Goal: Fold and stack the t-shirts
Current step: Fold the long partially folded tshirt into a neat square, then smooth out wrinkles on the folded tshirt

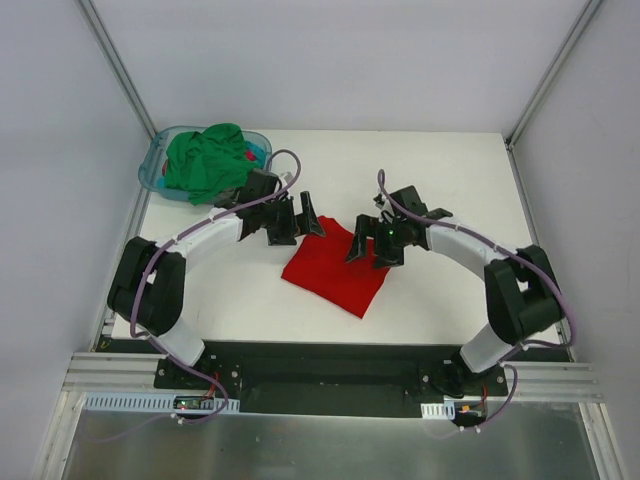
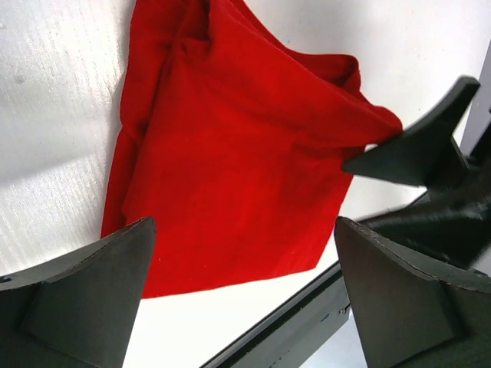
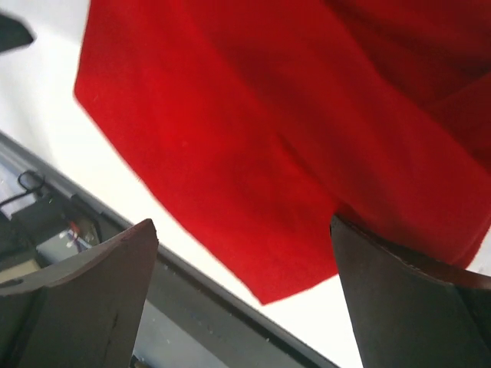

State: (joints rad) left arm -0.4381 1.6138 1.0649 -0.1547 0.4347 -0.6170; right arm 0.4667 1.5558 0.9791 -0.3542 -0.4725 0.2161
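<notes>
A folded red t-shirt [image 1: 337,268] lies flat on the white table between my two arms. It covers the middle of the left wrist view [image 2: 230,161] and most of the right wrist view [image 3: 291,130]. My left gripper [image 1: 297,220] is open and empty, just above the shirt's far left corner. My right gripper [image 1: 372,243] is open and empty, over the shirt's far right edge. A crumpled green t-shirt [image 1: 207,160] sits in the basket at the back left, with a bit of red cloth beside it.
A clear blue basket [image 1: 156,170] stands at the table's back left corner. The table's black front rail [image 1: 320,350] runs below the red shirt. Grey enclosure walls stand on both sides.
</notes>
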